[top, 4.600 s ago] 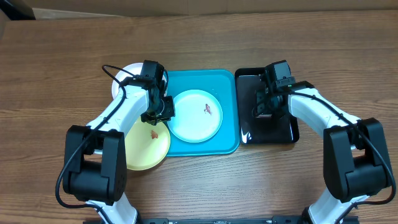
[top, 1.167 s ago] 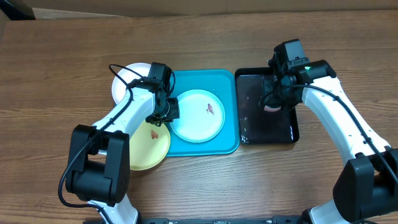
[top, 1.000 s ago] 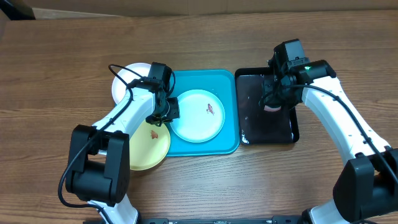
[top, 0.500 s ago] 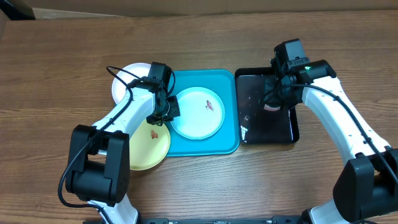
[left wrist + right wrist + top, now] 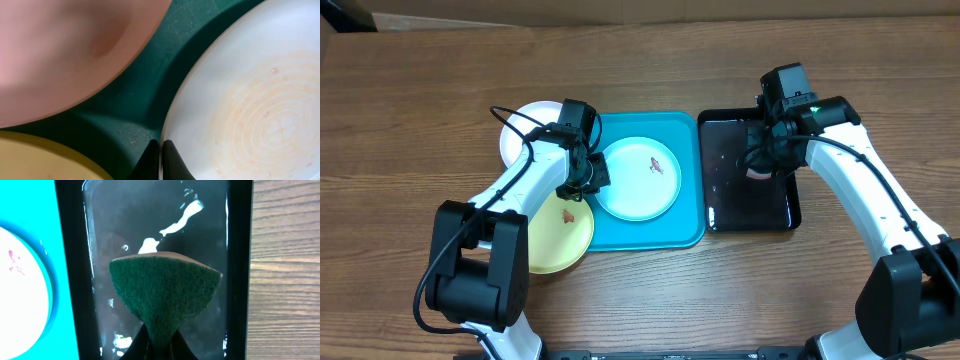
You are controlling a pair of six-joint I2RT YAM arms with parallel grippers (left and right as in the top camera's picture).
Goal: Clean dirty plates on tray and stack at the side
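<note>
1. Wooden table [image 5: 420,90] carries everything, with both arms reaching in from the near edge.
2. The turquoise tray [image 5: 685,235] sits at the centre, and one plate lies in it.
3. The black tray [image 5: 720,215] lies just beside it on the right, wet and glossy.
4. The pale plate [image 5: 630,190] rests flat in the turquoise tray. The left gripper [image 5: 161,155] is clenched on its left rim and pins it.
5. The yellow plate [image 5: 560,240] lies left of the turquoise tray against its edge and shows a reddish mark. The white plate [image 5: 520,125] sits beyond it, partly hidden by the left arm.
6. The sponge [image 5: 165,292] hangs over the black tray with its green scouring face towards the wrist camera. The right gripper [image 5: 157,347] is clamped on its lower end.
7. The smear [image 5: 655,166] marks the pale plate right of centre.

Judged step: the sponge is picked up and the plate is braced, but wiping has not begun. The next move calls for the right arm to carry the sponge left over the tray rims. It must then lower the sponge onto the smear and scrub while the left grip keeps the plate from sliding.
</note>
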